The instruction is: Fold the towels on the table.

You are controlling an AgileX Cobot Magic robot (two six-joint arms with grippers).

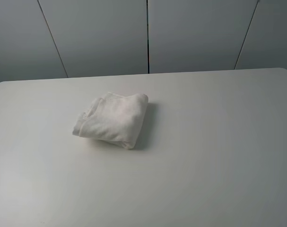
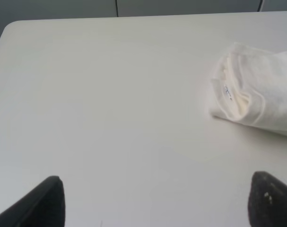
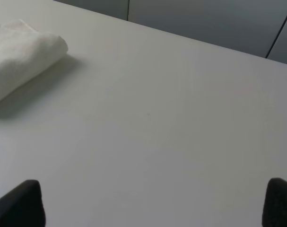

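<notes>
Towel point(image 1: 112, 119): bunched in rough fold on bench point(image 1: 219, 156), left of centre in overhead view. Tag point(image 2: 227, 91) visible on layered end facing left pincer.

Left pincer point(image 2: 155, 201): jaws wide apart, empty, touching nothing; towel ahead and off toward its right.

Right pincer point(image 3: 155, 203): jaws wide apart, empty; towel ahead and off toward its left, farther away.

Judgement: left arm appears nearer. Towel's long axis unclear from bundle.
</notes>
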